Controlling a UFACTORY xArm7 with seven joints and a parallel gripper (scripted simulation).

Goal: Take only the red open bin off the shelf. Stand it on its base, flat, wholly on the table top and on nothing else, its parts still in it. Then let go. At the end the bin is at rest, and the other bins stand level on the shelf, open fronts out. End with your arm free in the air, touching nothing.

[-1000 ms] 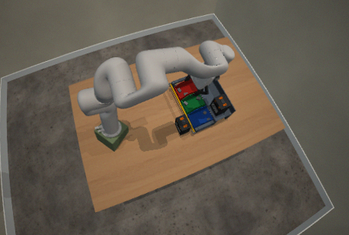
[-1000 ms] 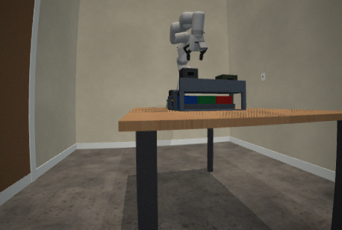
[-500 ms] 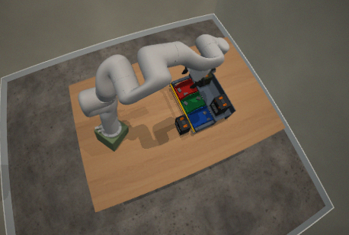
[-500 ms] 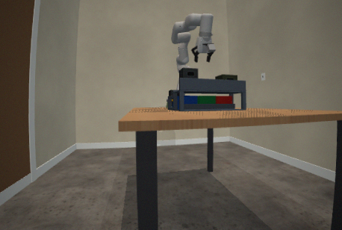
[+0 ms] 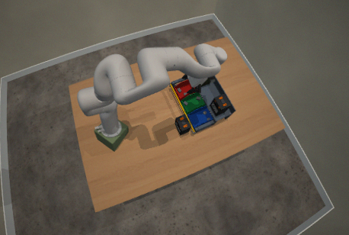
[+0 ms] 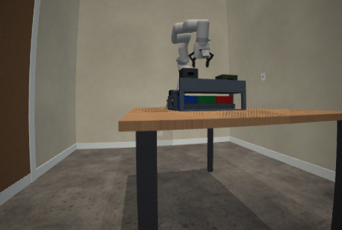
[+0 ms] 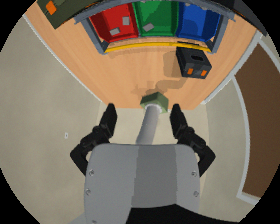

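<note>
The red open bin sits in the grey shelf beside a green bin and a blue bin. All three stand level with small grey parts inside. My gripper is open and empty. It hangs well above the shelf top, roughly over the red and green bins. In the top view the arm mostly hides it.
A black box with orange marks stands on the wooden table by the shelf's blue end. Another black box and an olive box sit on the shelf top.
</note>
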